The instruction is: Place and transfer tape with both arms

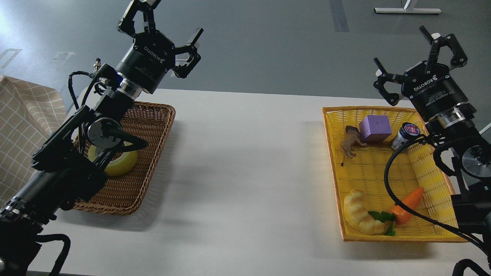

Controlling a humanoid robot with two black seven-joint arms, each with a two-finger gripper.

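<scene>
The yellow tape roll (119, 164) lies flat in the brown wicker basket (151, 126) at the left, mostly hidden behind my left arm. My left gripper (165, 19) is open and empty, raised high above the basket's far end and pointing away from it. My right gripper (410, 51) is open and empty, raised above the far right corner of the yellow basket (333, 153).
The yellow basket holds a purple block (375, 128), a toy animal (351, 142), a small jar (406, 137), a carrot toy (407, 203) and a croissant toy (360, 212). A white table (245, 165) lies between the baskets. A checked cloth (23, 126) hangs at the left.
</scene>
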